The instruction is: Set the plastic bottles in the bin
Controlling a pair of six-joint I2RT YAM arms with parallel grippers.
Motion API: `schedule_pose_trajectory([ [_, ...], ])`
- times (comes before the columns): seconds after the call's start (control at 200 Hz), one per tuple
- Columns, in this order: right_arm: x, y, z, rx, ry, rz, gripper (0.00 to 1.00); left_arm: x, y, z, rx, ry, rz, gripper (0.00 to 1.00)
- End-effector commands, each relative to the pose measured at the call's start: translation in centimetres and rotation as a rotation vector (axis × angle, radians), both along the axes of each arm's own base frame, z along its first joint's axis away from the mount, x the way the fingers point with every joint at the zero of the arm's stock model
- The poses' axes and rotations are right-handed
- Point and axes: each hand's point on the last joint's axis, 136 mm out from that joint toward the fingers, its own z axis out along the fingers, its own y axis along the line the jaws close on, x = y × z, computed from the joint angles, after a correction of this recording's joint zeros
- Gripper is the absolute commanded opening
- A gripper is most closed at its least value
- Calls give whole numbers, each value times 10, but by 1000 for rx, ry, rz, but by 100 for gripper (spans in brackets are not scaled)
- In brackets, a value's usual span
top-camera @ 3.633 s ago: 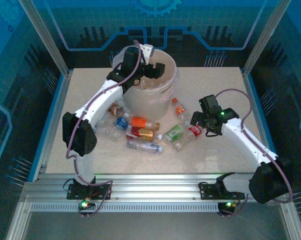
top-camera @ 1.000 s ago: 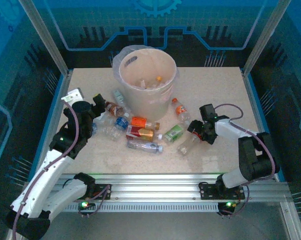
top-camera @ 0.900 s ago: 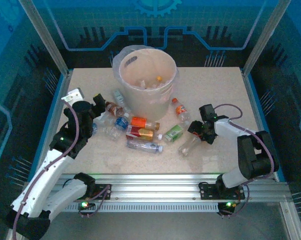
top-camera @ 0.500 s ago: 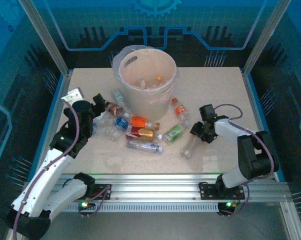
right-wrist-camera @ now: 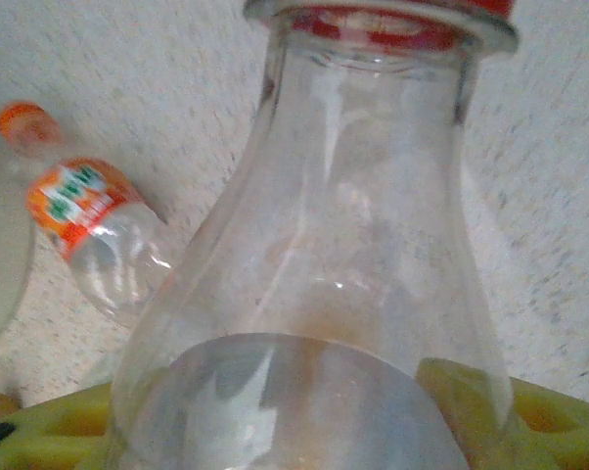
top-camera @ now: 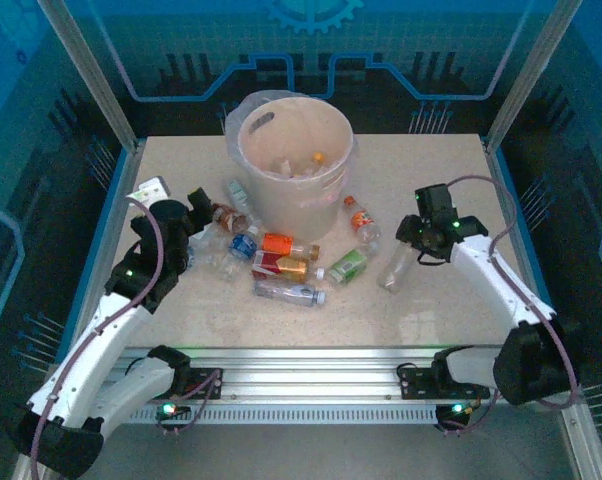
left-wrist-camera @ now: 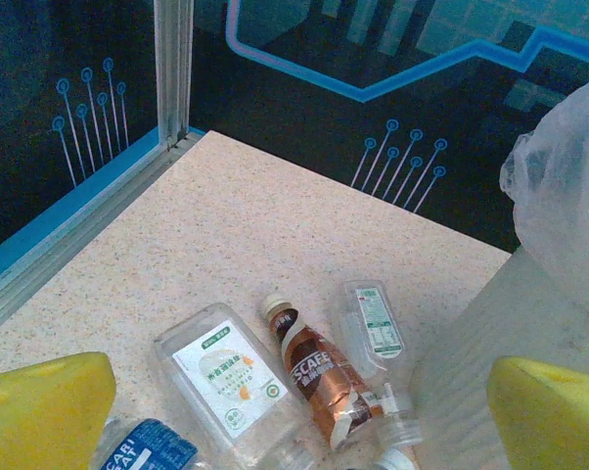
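Left wrist: left gripper [left-wrist-camera: 296, 416] spread wide; brown bottle [left-wrist-camera: 319, 377] label reads "SCAFE". Right gripper [top-camera: 424, 234] clamps clear bottle [right-wrist-camera: 314, 245], red neck ring.

Beige-white bin [top-camera: 286, 210]; speckled beige table [top-camera: 451, 180]; orange-label bottle [right-wrist-camera: 79, 201]; brown-label bottle [left-wrist-camera: 319, 377]; red-ringed clear bottle [right-wrist-camera: 373, 245].

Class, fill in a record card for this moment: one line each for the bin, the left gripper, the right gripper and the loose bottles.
Bin: upright, at the back of the table, several bottles inside
Left gripper: open, holding nothing, left of the bin
Right gripper: shut on a clear bottle with a red neck ring, right of the bin
Loose bottles: clustered in front and left of the bin, among them a green-labelled bottle and a brown-labelled bottle
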Motion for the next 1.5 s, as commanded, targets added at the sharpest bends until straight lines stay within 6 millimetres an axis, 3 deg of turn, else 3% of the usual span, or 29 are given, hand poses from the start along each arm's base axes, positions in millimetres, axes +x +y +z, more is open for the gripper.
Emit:
schedule_pose_trajectory([
  [0.0,-2,-12,46,-120,-71,25,33,2,1,1,-33,-23,12,99],
  [0.16,10,-1,119,-209,-244,100,31,3,2,0,-35,-24,13,99],
  [0.45,33,50,265,-329,-591,284,31,-3,6,-7,-26,10,21,99],
  [0.555,42,69,302,-310,-694,341,31,-5,7,-10,-34,14,27,99],
  [0.71,58,102,342,-273,-797,437,31,-6,6,-13,-48,16,26,99],
  [0.935,87,152,367,-230,-884,575,32,-4,1,-12,-75,13,4,99],
  [1.111,111,194,372,-207,-927,697,33,-2,-4,-16,-88,28,-19,99],
  [1.341,147,246,347,-204,-919,829,35,1,-7,-20,-98,42,-29,99],
  [1.496,168,262,320,-197,-879,855,36,-1,-6,-25,-86,54,-29,99],
])
